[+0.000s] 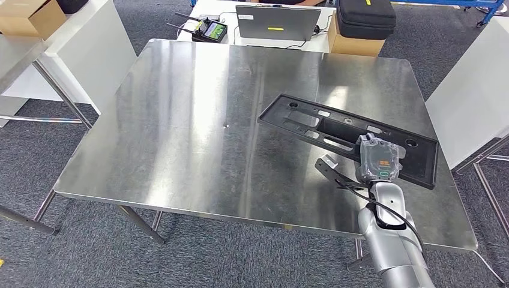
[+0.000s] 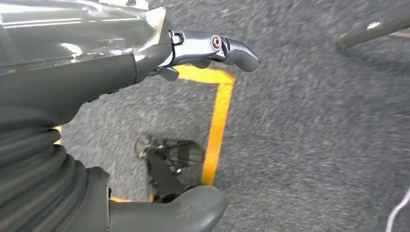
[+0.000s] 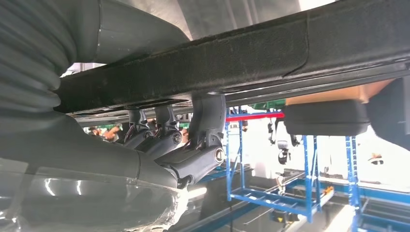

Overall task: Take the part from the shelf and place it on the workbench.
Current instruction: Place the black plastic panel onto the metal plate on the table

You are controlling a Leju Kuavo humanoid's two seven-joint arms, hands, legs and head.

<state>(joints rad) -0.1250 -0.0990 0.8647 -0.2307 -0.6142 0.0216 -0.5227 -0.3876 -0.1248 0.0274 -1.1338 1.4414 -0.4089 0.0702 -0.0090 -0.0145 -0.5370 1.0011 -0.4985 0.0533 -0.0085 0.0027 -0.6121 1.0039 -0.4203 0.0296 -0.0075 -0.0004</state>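
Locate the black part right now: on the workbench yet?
In the head view the black part is over the right half of the steel workbench, gripped by the right hand at its near edge; whether it touches the top is unclear.

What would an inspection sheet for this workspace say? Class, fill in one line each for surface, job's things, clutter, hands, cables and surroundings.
Surface: steel workbench, shiny and bare on its left side.
Job's things: black part, long, flat and slotted, over the bench's right side.
Clutter: nothing seen on the bench.
Hands: right hand grips the part's near edge; left hand holds nothing, fingers apart, over the carpet.
Cables: black cable along the right wrist.
Surroundings: laptop, remote controller, black case on a cardboard box, grey carpet.
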